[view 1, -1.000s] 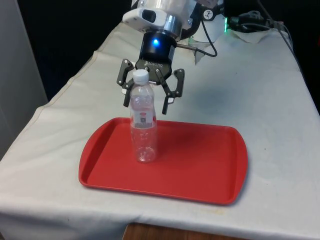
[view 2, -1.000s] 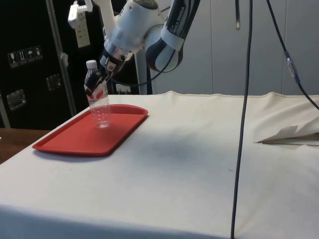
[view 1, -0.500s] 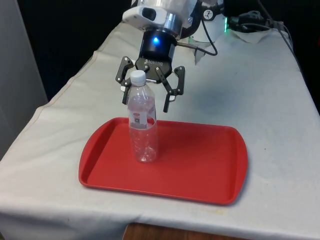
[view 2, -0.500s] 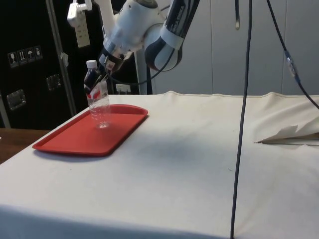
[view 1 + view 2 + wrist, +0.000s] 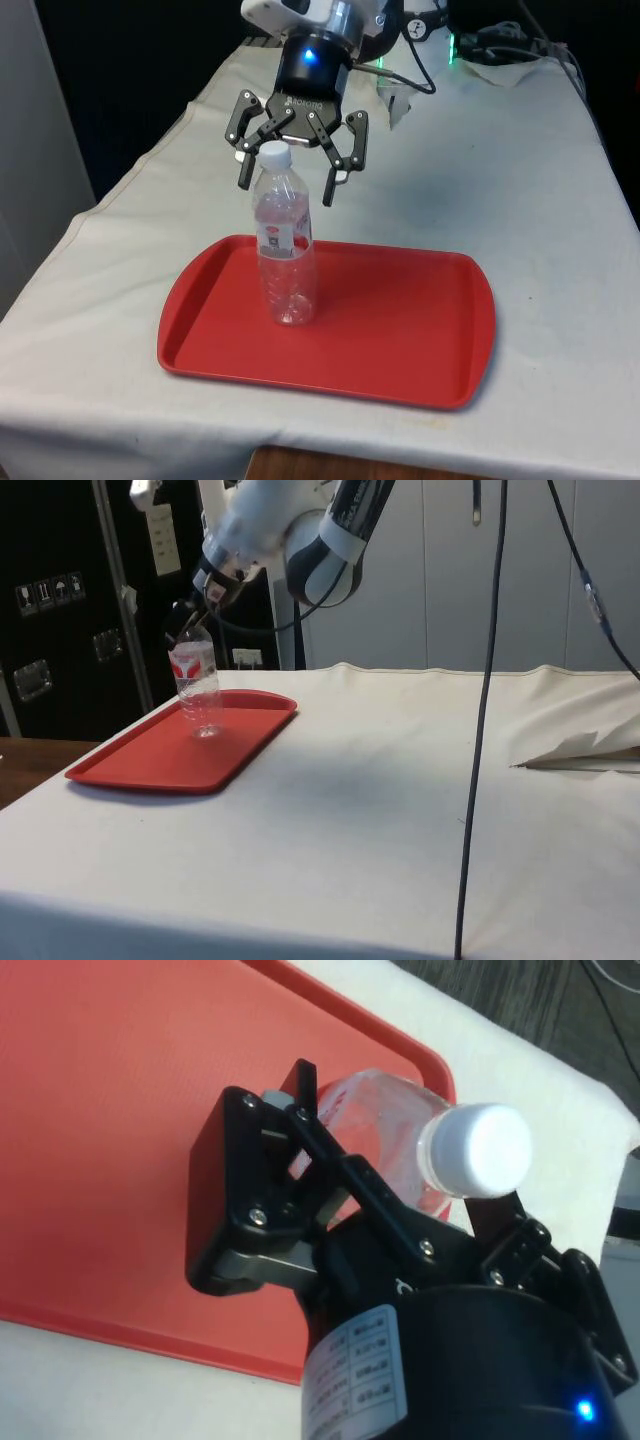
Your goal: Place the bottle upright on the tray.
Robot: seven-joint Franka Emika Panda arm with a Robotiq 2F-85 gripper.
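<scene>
One clear water bottle (image 5: 286, 245) stands upright on the red tray (image 5: 400, 330), cap up; gripper (image 5: 286, 182) above it, fingers spread wide.

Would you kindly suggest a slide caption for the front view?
Clear bottle standing upright on the red tray, open gripper just above its white cap.
</scene>
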